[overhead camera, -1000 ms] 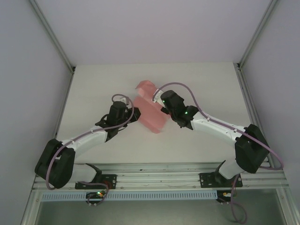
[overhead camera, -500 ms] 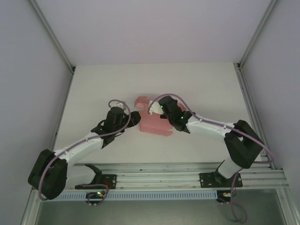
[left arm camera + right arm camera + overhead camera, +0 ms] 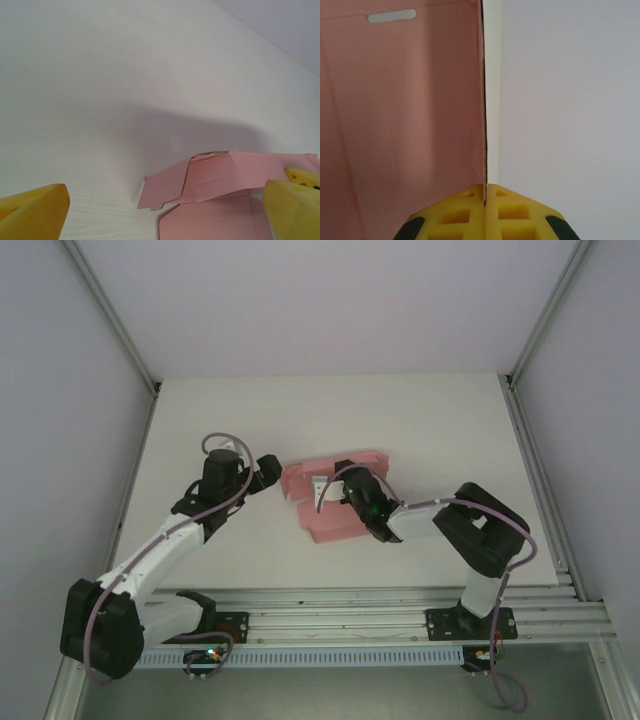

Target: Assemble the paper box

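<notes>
White counter (image 3: 430, 420) carries paper box (image 3: 325, 522); right tool (image 3: 484, 187) clenched on box edge; left tool (image 3: 268, 470) released, just beside box.

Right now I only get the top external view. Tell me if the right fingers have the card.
Observer: Yes. The right wrist view shows the right fingers shut on a thin edge of the paper box.
Operator: Report the left fingers.
Observer: The left wrist view shows the left fingers spread wide with nothing pinched. The box lies ahead on the table.
Operator: Describe the card beside the grip.
Observer: The pink panel left of the gripped edge has a narrow slot near its far end.
</notes>
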Robot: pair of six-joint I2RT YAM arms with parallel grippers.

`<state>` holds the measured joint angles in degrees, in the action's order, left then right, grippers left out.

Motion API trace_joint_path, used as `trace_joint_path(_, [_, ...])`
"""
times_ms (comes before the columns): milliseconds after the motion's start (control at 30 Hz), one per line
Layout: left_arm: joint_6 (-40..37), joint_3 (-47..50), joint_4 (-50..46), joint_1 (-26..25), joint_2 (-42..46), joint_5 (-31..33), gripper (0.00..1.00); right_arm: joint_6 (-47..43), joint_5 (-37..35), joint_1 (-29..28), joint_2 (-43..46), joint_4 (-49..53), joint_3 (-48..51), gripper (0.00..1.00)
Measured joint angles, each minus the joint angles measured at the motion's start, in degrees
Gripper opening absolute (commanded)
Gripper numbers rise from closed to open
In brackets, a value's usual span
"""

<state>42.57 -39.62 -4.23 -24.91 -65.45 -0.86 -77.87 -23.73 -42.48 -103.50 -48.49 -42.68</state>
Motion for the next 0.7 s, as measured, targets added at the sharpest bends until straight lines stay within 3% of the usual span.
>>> trace_joint_path(233, [-3.54, -2.19, 0.04, 0.61, -8.2, -6.54, 1.0, -4.42, 0.22, -0.02, -6.12, -13.79, 1.22, 0.0])
trace_joint_path(700, [-9.03, -7.39, 3.87, 1.6, -20.13, -10.56, 1.0, 0.57, 1.73, -0.07, -1.16, -8.13, 2.45, 0.01])
